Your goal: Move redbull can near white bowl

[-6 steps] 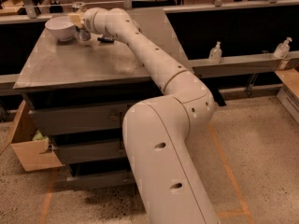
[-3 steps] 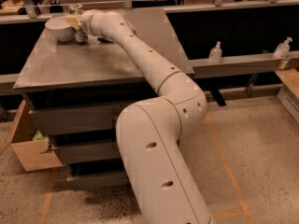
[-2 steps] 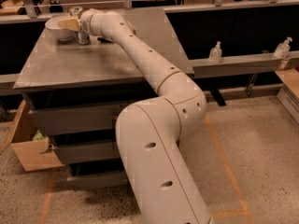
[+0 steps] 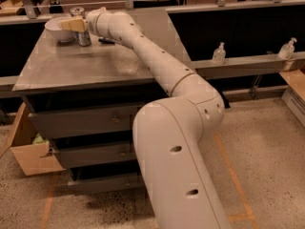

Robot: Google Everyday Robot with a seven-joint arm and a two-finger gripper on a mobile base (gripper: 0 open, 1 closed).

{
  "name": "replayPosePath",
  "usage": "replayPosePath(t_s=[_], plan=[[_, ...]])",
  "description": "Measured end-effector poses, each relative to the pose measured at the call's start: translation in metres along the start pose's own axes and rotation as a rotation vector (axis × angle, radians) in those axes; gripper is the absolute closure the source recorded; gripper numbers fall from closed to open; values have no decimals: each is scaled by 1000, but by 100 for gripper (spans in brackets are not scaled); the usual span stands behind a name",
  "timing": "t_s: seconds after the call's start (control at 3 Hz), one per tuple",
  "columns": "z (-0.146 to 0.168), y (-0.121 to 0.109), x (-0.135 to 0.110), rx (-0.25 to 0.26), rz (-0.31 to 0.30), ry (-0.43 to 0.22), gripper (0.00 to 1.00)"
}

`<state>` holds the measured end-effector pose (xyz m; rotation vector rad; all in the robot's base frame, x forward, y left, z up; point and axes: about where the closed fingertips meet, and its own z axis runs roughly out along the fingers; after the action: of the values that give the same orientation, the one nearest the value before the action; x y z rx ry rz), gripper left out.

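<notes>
The redbull can (image 4: 84, 36) stands upright at the far left of the grey table top (image 4: 95, 66), its shiny top (image 4: 76, 11) showing above the fingers. The white bowl (image 4: 58, 29) sits right beside it on its left, almost touching. My gripper (image 4: 75, 25) reaches in from the right at the end of the long white arm. Its tan fingers (image 4: 71, 25) cross the can's middle and are wide open, with the tips over the bowl's rim.
A small dark object (image 4: 106, 41) lies on the table just right of the can, under the arm. Two clear pump bottles (image 4: 218, 53) (image 4: 287, 48) stand on a ledge at right. A cardboard box (image 4: 29, 149) sits on the floor at left.
The gripper has carried the can a little to the left, ending right beside the bowl. The bowl has not moved.
</notes>
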<state>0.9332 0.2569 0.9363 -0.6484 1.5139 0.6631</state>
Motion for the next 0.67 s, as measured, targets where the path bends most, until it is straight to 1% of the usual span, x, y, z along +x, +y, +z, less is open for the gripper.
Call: replayPosePath(t_s=[0.33,0.67], plan=[[-38,3,-8,-1,7,-20,0],[-97,-11,-27,64,24,-58,0]])
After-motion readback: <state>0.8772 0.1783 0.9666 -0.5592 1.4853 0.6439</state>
